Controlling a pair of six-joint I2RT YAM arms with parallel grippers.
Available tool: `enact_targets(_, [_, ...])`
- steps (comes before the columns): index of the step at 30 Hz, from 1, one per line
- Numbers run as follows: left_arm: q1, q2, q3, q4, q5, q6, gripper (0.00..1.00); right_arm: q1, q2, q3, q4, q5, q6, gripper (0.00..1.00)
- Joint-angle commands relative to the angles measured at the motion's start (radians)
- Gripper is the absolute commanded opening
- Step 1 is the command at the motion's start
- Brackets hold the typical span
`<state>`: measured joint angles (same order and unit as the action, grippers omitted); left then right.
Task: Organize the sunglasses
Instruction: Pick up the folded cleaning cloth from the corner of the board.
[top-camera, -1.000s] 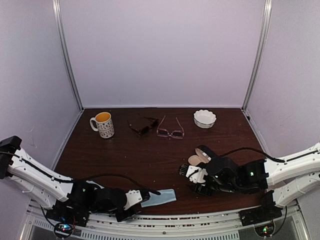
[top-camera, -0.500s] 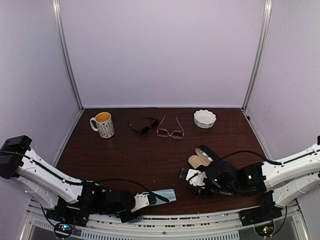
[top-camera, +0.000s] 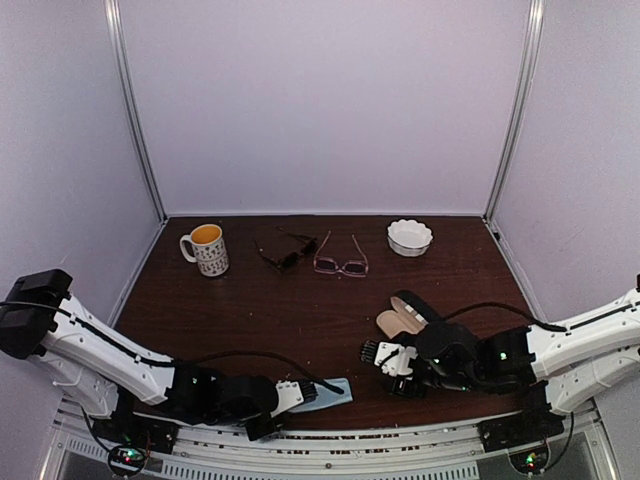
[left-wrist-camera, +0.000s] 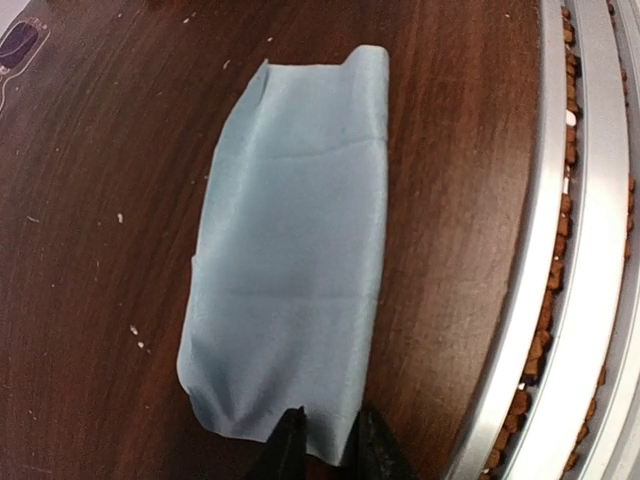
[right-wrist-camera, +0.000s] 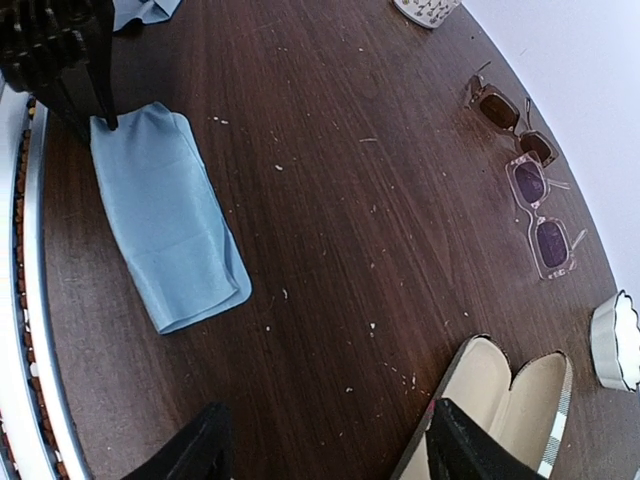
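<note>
At the near edge of the surface (top-camera: 300, 320), only the left tool sits low while the two pairs of glasses lie far off, untouched.

The left tool (left-wrist-camera: 328, 440) straddles the near end of a blue cloth (left-wrist-camera: 290, 270) with its jaws only narrowly apart. I cannot tell whether they have pinched it yet, but the approach looks meant to lift the cloth by that edge. The right tool (right-wrist-camera: 328, 440) is spread wide with nothing in it, and it hovers just beside a tan striped case (right-wrist-camera: 500, 400). That case lies open with its lining up, probably ready to receive a pair. The dark sunglasses (top-camera: 288, 250) and the pink-framed pair (top-camera: 340, 262) lie side by side near the back wall, arms unfolded, between a mug (top-camera: 207, 249) and a white bowl (top-camera: 410, 237).
</note>
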<state>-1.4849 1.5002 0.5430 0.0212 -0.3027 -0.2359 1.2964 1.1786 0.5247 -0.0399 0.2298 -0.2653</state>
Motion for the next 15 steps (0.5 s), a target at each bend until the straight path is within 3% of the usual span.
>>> enact_targets(1, [0.011,0.009,0.015,-0.022,-0.023,-0.011,0.14,0.008,-0.036,-0.022,0.027,-0.067,-0.034,0.68])
enact_targets(3, [0.011,0.007,0.016,-0.026,-0.028,-0.013,0.0,0.009,-0.046,-0.035,0.027,-0.138,-0.072,0.67])
enact_targets(10, [0.011,0.001,0.021,-0.038,-0.035,-0.026,0.0,0.02,-0.068,-0.072,0.071,-0.28,-0.206,0.65])
enact_targets(15, [0.011,-0.014,0.016,-0.031,-0.037,-0.037,0.0,0.022,0.004,-0.035,0.065,-0.308,-0.247,0.63])
